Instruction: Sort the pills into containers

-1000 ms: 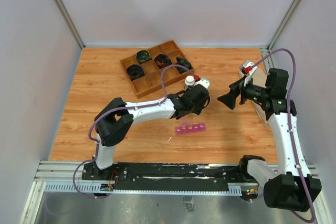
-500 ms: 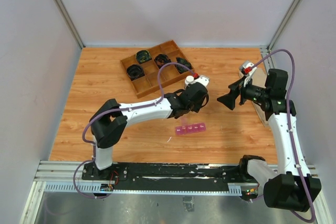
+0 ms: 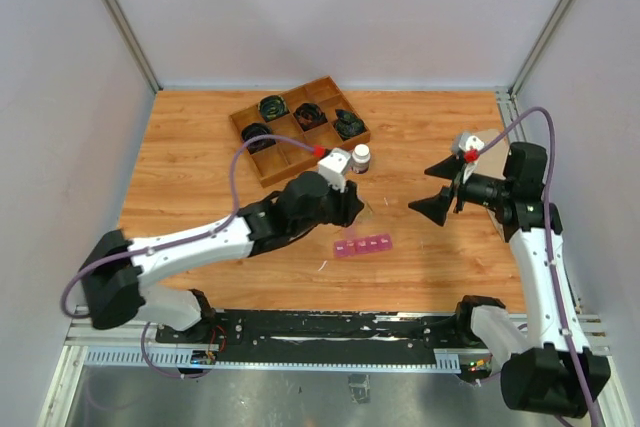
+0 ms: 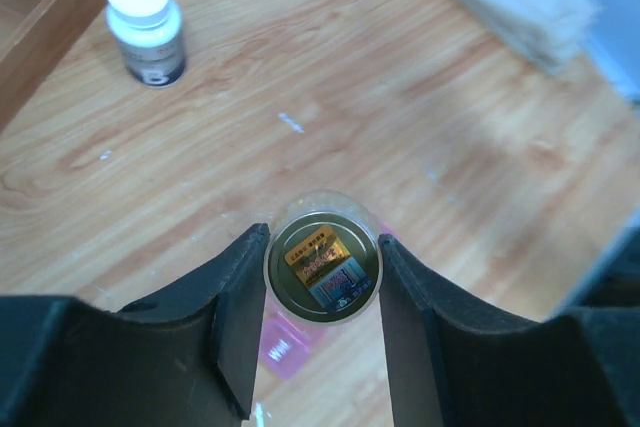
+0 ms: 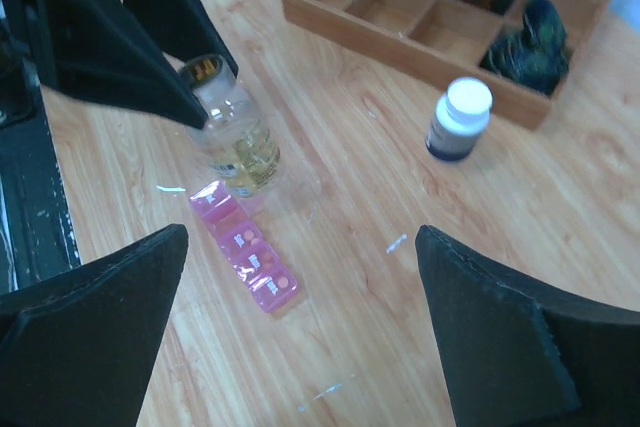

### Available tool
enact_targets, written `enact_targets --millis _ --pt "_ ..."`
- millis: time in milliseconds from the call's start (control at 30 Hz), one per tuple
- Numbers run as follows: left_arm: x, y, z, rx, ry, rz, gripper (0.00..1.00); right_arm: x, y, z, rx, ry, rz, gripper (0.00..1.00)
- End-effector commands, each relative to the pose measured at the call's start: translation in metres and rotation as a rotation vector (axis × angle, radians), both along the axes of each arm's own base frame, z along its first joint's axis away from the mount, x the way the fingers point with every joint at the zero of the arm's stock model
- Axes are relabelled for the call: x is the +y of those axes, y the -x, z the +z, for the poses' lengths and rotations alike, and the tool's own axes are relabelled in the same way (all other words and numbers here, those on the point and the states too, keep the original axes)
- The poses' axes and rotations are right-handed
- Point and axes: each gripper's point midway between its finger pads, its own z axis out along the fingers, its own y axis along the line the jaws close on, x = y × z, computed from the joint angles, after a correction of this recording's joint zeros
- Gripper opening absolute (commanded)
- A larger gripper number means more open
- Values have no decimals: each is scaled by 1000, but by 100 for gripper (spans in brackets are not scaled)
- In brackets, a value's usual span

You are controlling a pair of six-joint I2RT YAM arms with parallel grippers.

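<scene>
**Left pincer clamped on the pill jar beside the pink strip**

The left pincer [image 4: 322, 265] grips a small clear glass jar [image 5: 238, 142], one black finger [image 4: 240, 297] pressed against each side just below its gold lid. The jar is held tilted; whether its base rests on the tabletop [image 3: 200, 177] cannot be told. The pills [image 5: 246, 160], a tan-yellow heap, lie in the lower part of the jar.

Just on the near side of the jar lies the pink compartment strip [image 3: 363, 245], flat on the tabletop near its middle, toward the near edge, its long side roughly parallel to that edge. Small dots show in its compartments, too small to identify.

Toward the far edge, a white-capped bottle [image 3: 361, 158] stands upright, well apart from the jar and just beside the right corner of a wooden divided tray [image 5: 380, 47]. Black coiled items [image 5: 525, 47] fill several tray compartments.

The right pincer [image 3: 430, 189] hangs above the right part of the tabletop, jaws spread wide and holding nothing, facing the jar and the strip.
</scene>
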Motion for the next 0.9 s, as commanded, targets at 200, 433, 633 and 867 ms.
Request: enact_targets --millis 200,433,633,867 --pt "34 96 88 -80 600 -305 0 51 101 51 -527 -122 531 99" --pt "54 101 90 -127 774 -270 0 72 93 35 -450 -18 580 99" --pt "40 81 90 -115 799 -205 0 93 77 0 -367 74 516 99" --pt "25 70 87 -68 836 -178 0 108 64 -17 -355 131 487 99"
